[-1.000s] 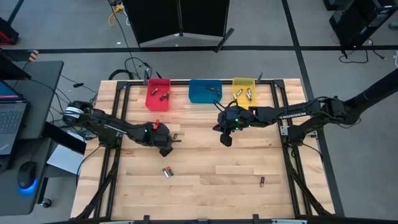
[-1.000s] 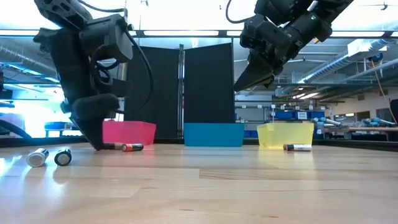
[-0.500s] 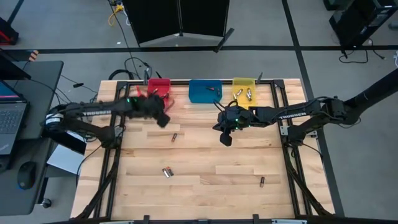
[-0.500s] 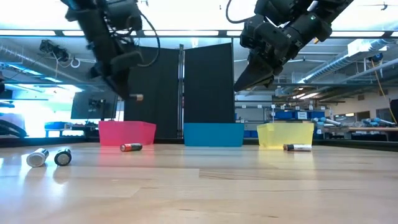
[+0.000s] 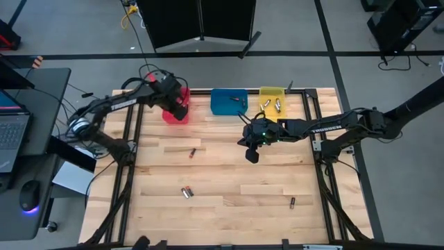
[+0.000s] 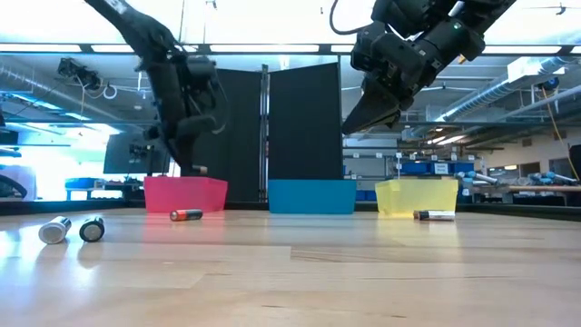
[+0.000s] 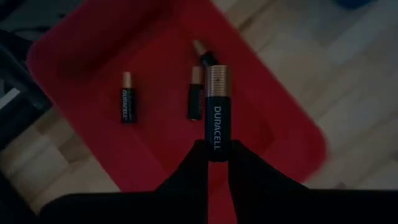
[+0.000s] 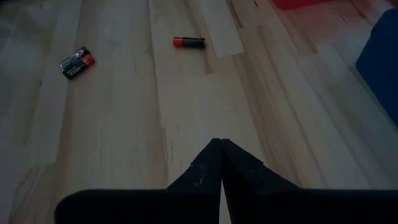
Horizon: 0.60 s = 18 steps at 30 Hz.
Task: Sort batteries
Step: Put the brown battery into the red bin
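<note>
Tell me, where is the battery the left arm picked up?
The battery is pinched in the left gripper, hanging over the red bin at the table's far left.

Three bins along the table's point(image 5: 229, 177) far edge: red point(image 5: 168, 114), blue point(image 5: 227, 102), yellow point(image 5: 271, 94). Four loose batteries out on the wood, two sitting together point(image 5: 186, 192).

High view: overhead, straight down, far, whole table point(image 5: 229, 180) plus both arms in frame. Low view: tabletop height, level across table toward room; 3 bins in row at far edge. Left wrist view: close, looks down past left gripper point(image 7: 214, 155) into red bin point(image 7: 93, 68) directly beneath it; same bin point(image 5: 168, 113) in high view and low view point(image 6: 185, 194). Right wrist view: close, past right gripper point(image 8: 219, 149), onto planks with loose batteries ahead of fingertips.
</note>
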Tool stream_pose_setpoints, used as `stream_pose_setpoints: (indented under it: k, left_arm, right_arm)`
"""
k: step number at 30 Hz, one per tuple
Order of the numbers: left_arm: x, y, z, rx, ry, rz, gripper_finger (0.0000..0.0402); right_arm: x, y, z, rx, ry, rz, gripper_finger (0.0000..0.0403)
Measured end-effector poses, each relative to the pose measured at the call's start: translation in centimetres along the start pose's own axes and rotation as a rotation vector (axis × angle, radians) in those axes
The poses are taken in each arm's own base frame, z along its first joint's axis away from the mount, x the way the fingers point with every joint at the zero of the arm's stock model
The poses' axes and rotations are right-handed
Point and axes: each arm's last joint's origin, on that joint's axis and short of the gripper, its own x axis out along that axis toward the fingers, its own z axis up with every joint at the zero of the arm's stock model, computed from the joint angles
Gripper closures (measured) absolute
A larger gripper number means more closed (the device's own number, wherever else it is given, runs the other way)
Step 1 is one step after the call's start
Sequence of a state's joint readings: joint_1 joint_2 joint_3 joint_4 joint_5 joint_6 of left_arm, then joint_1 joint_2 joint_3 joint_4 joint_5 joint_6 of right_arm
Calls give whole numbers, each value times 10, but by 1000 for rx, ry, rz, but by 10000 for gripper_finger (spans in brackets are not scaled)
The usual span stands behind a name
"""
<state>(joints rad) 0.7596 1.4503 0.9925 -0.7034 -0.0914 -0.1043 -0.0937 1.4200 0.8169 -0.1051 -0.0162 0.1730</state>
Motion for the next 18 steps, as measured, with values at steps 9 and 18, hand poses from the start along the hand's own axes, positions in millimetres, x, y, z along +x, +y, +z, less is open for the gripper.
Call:
stream_pose_setpoints:
  k: [9, 18]
  left_arm:
    - [45, 14, 9, -9, 61, 7, 363]
    - [69, 19, 11, -27, 83, -3, 363]
  right_arm:
    - [0, 0, 0, -16, 0, 0, 391]
    - [0, 0, 0, -18, 0, 0, 393]
